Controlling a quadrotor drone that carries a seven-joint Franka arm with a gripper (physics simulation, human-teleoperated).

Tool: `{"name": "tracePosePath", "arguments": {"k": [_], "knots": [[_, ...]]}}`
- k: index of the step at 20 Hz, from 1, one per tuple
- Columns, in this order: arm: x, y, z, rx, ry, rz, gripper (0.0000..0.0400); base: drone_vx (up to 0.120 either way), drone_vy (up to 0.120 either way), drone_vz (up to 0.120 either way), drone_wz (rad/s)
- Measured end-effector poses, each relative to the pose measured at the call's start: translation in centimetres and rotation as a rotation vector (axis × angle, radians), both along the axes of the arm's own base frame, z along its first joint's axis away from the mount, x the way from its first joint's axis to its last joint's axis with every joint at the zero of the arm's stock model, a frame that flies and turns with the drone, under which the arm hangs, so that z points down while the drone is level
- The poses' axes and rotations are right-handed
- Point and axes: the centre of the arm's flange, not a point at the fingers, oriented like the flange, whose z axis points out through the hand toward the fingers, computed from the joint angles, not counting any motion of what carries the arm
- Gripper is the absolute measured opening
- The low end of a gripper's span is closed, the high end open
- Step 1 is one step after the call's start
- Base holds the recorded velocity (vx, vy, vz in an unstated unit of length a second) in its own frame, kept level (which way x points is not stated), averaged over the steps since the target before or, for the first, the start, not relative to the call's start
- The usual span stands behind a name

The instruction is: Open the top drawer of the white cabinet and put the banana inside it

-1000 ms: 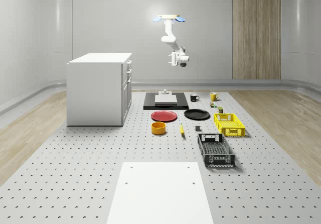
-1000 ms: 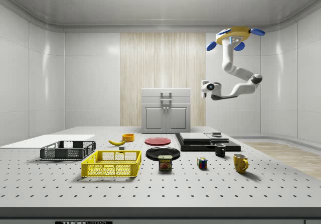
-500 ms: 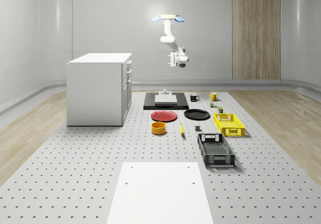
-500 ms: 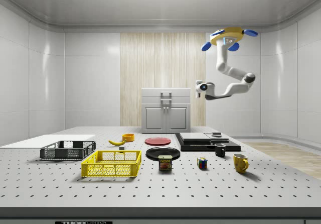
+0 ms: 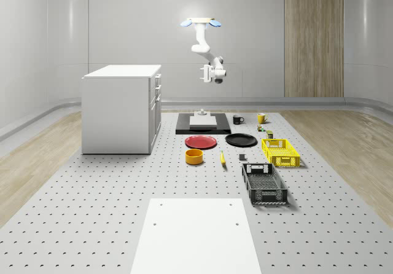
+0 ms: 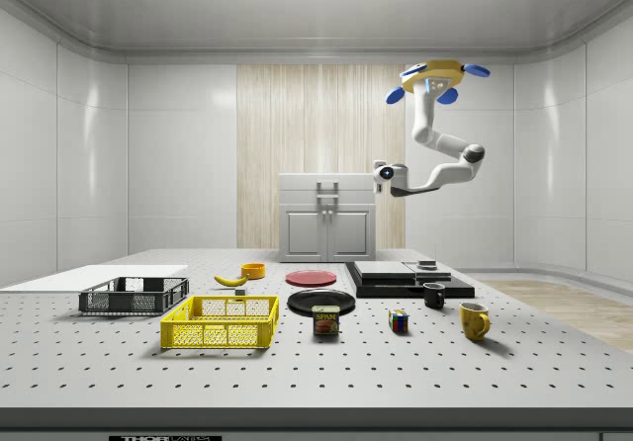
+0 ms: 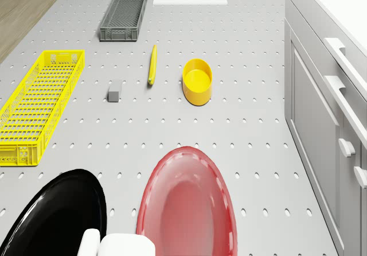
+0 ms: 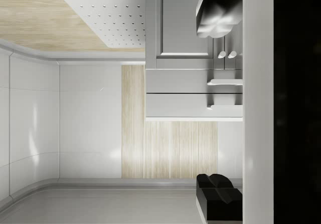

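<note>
The white cabinet (image 5: 121,109) stands at the whole-scene view's left on the table, with its top drawer (image 6: 327,184) closed. The banana (image 5: 222,158) lies on the table between the yellow bowl and the grey crate; it is also in the side view (image 6: 230,280) and the drone view (image 7: 152,64). The drone (image 5: 198,23) hovers high over the far part of the table, near the black platform. My gripper (image 5: 207,74) hangs in the air to the right of the cabinet's top, level with it and apart from it. In the wrist view the gripper (image 8: 217,103) faces the cabinet front (image 8: 193,83), open, with nothing between its fingers.
A red plate (image 7: 186,201), a black plate (image 7: 54,218) and a yellow bowl (image 7: 197,81) lie below the drone. A yellow basket (image 5: 280,152), a grey crate (image 5: 263,183), a black platform (image 5: 203,123), two mugs, a can and a cube are on the table's right. A white mat (image 5: 194,234) lies in front.
The drone, arm and gripper have shifted toward the cabinet, to the left in both the whole-scene and side views. The objects on the table have not moved.
</note>
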Motion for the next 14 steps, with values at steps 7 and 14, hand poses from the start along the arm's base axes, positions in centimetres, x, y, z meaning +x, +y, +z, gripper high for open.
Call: {"name": "tracePosePath", "arguments": {"k": [7, 14], "knots": [[0.00, 0.00, 0.00, 0.000, 0.000, 0.000, 0.0400, 0.120, -0.120, 0.000, 0.000], [0.00, 0.00, 0.00, 0.000, 0.000, 0.000, 0.0400, 0.120, -0.120, 0.000, 0.000]]}}
